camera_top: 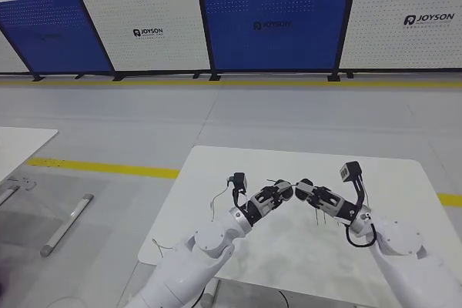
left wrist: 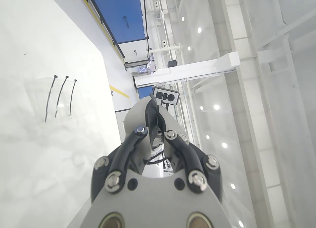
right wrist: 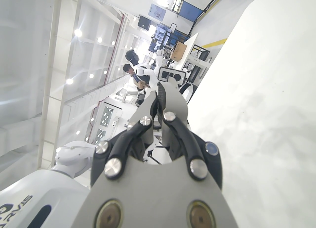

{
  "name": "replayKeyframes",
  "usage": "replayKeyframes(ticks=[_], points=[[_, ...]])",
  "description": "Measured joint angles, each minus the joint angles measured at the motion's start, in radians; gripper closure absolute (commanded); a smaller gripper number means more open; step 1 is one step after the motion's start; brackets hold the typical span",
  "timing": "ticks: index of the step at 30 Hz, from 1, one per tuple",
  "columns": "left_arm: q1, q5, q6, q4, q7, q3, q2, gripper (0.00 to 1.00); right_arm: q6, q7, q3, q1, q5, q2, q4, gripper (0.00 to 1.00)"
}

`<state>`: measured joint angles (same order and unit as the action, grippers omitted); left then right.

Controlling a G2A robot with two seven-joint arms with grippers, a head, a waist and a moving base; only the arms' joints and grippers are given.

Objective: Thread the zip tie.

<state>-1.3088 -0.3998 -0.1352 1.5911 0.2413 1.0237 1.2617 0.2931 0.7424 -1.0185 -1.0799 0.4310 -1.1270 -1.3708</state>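
While the two arms meet tip to tip above the middle of the bench (camera_top: 369, 173), treat the zip tie (left wrist: 157, 118) as a light, thin, springy strap. The left gripper (left wrist: 156, 109) has its jaws drawn together on a narrow dark strip. This appears to be that strap, though it is too thin in the left wrist view for you to be sure. The right gripper (right wrist: 158, 97) also has its jaws together; what they clamp cannot be made out.

Expect the strap to bend under slight side load and to spring back when released. Its smooth faces will likely slip through a weak grip, so clamp flat across the width, not on the edges. Take hold close behind the pointed tail with one gripper and just beside the head with the other. A long free end will probably droop and miss the slot.

Three spare zip ties (left wrist: 61, 96) lie side by side flat on the bench, apart from both grippers.
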Motion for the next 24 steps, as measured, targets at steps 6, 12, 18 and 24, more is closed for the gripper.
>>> replayKeyframes(ticks=[6,12,18,24], points=[[-0.009,0.006,-0.003,0.006,0.005,0.01,-0.002,1.0,-0.013,0.003,-0.021,-0.016,-0.003,0.001,-0.015,0.0],[-0.025,0.048,-0.004,0.022,-0.022,0.027,-0.006,1.0,-0.021,-0.009,-0.054,-0.034,-0.016,0.005,-0.026,0.0],[-0.072,0.092,-0.009,0.059,-0.053,0.083,-0.018,1.0,-0.017,-0.027,-0.144,-0.084,-0.004,0.022,-0.046,0.0],[-0.099,0.193,0.083,0.077,-0.029,0.102,-0.031,1.0,-0.031,-0.029,-0.207,-0.129,0.0,0.033,-0.077,0.0]])
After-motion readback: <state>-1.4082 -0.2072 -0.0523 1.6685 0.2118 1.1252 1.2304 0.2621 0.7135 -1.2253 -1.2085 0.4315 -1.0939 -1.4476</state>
